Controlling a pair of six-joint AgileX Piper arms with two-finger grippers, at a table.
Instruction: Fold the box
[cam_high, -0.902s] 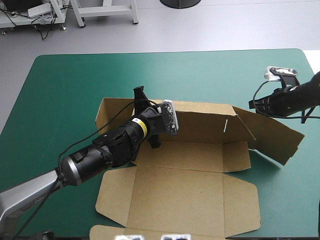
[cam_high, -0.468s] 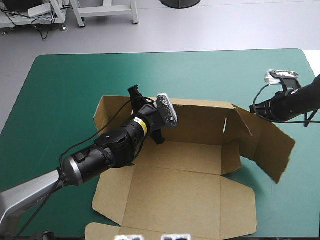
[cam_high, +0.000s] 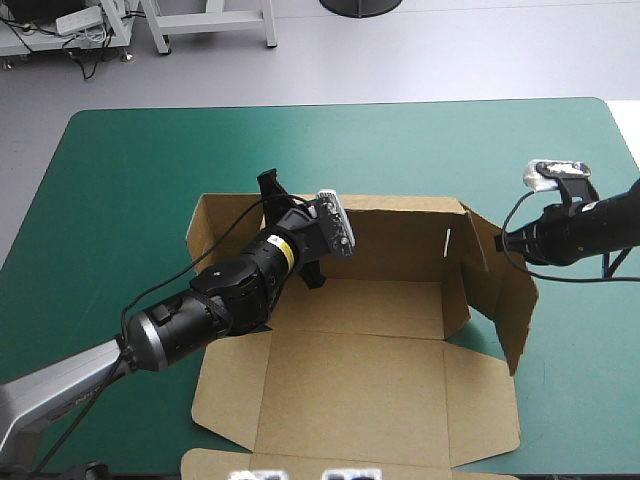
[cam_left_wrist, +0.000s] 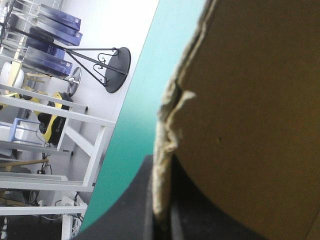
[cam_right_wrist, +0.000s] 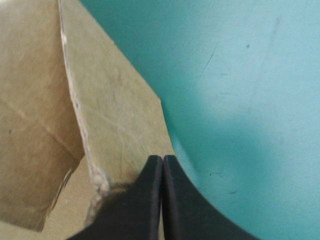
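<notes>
The box (cam_high: 350, 385) lies in the middle of the worktop (cam_high: 150, 170), on its teal-green cover. Its wide lid panel (cam_high: 345, 395) is flat on the near side and its walls are on the far side.

The change is at the right side wall (cam_high: 508, 300). Earlier this brown wall leaned outward to the right, low over the cover. Now it stands almost upright and is turned in toward the box floor. The right gripper (cam_high: 497, 242) has moved toward the near side with it. In its own view the black fingers are together in one point (cam_right_wrist: 163, 159), and they rest against the outer face of this wall (cam_right_wrist: 115, 110), with bare cover beside. I judge that it pushes the wall and does not pinch it.

Farther back, the back wall (cam_high: 400, 235) stands up as it did earlier. The left gripper (cam_high: 272, 195) is in nearly the same place, on the left part of this wall. In the left wrist view its fingers are clamped (cam_left_wrist: 162, 167) on the torn top edge of the board, one finger on each face.

For the task this means, in my judgement, that the right wall is close to its position and the back wall is kept steady for it. The wall is not yet tucked, and the lid side is not yet worked.
</notes>
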